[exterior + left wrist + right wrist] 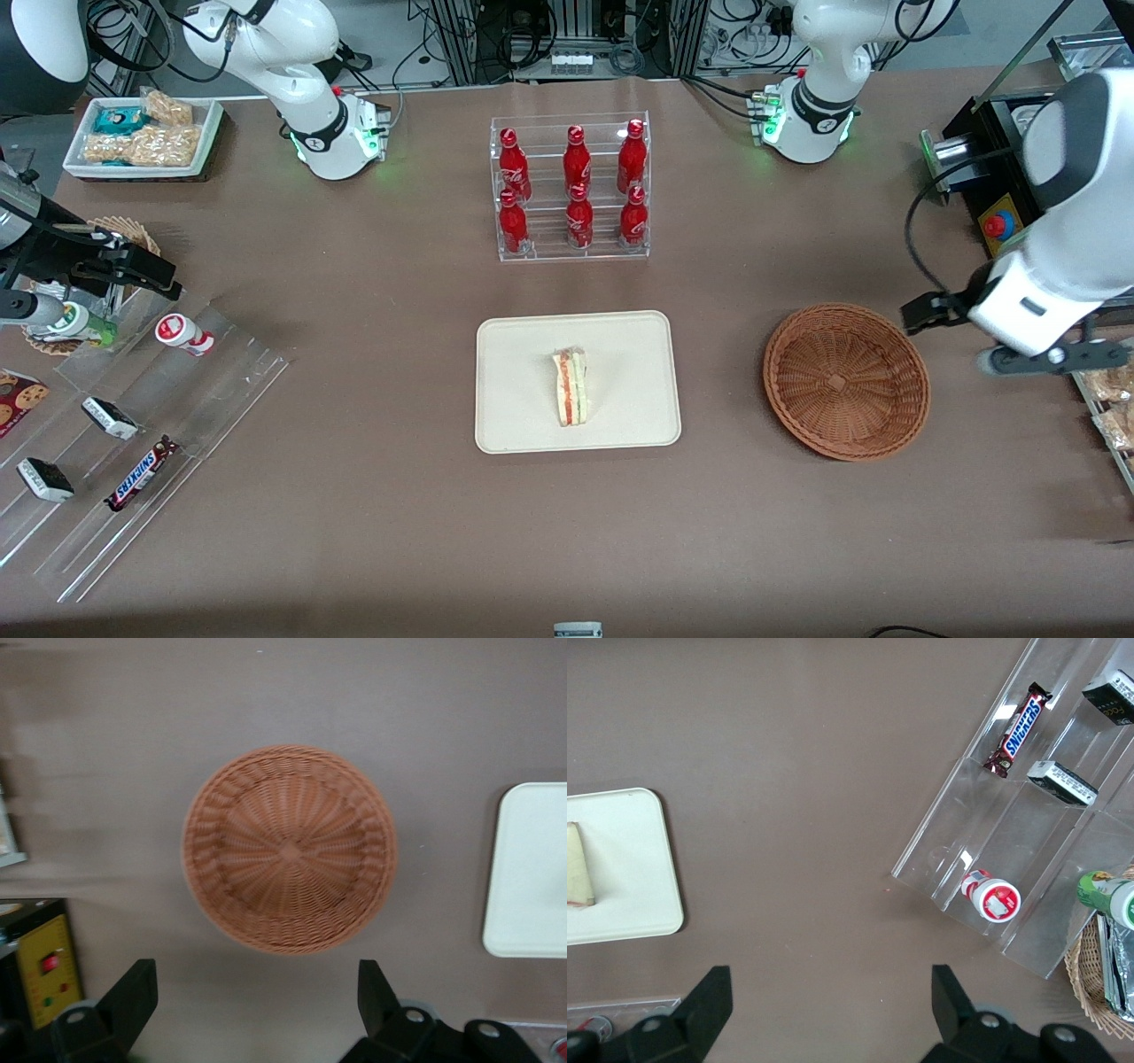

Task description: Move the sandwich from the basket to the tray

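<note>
The brown tabletop (pixel 372 496) fills the front view, and on it, at the centre of the frame, lies the flat cream-beige rectangular plastic tray (pixel 523 416) with its rounded corners and low rim. Toward my end of the tabletop, at the right of that frame, sits the round, shallow, reddish-brown woven wicker basket (pixel 846 381), well apart from the tray. It holds nothing.

The small triangular sandwich (pixel 571 387), pale white bread with orange-red and light green layers, already lies on the tray near its middle. Its long axis runs from the upper part of the frame toward the lower, the wide end farther from the front camera.

My hand (pixel 257 997) hangs above the tabletop just beside the basket, near the right edge of the front view. Its 2 black fingers (pixel 133 992) stand spread wide and hold nothing, with the basket seen between them.

From my hand, the sandwich lies sideways toward the parked arm's end, with the basket between us. I judge the placing done; only drawing away remains.
</note>
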Robot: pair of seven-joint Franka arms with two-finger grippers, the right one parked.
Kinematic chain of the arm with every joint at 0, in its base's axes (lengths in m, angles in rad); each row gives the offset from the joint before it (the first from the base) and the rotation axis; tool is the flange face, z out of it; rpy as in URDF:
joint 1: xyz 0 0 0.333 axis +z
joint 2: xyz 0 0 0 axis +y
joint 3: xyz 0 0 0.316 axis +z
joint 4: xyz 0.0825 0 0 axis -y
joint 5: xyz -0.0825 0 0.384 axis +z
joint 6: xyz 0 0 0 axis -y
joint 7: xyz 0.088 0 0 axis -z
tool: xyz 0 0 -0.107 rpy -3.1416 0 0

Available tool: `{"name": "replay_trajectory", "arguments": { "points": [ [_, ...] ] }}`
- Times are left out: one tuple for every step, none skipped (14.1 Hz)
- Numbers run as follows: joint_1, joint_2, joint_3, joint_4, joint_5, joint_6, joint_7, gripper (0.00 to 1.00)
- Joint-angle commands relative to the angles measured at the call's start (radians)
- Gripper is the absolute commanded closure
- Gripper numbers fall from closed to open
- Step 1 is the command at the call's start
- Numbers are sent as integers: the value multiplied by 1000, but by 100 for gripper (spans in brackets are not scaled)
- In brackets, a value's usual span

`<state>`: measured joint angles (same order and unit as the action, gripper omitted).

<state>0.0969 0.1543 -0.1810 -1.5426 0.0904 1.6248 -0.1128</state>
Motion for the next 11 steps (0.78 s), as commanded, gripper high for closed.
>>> {"name": "replay_trajectory", "arguments": {
  "points": [
    [-5,-85,72,-36,-9,-40,117,0],
    [-5,-102,89,-36,-11,-60,149,0],
    [-5,-123,94,-37,-11,-75,165,0],
    [-5,-137,98,-45,-11,-85,173,0],
    [-6,-159,100,-69,-11,-85,173,0],
    [-5,-183,101,-103,-11,-76,173,0],
    [0,-197,103,-122,-12,-71,173,0],
    [6,-190,100,-111,-12,-69,173,0],
    [6,-185,100,-100,-12,-71,171,0],
    [4,-185,98,-97,-15,-71,171,0],
    [3,-173,98,-84,-27,-71,170,0]
  ]
}}
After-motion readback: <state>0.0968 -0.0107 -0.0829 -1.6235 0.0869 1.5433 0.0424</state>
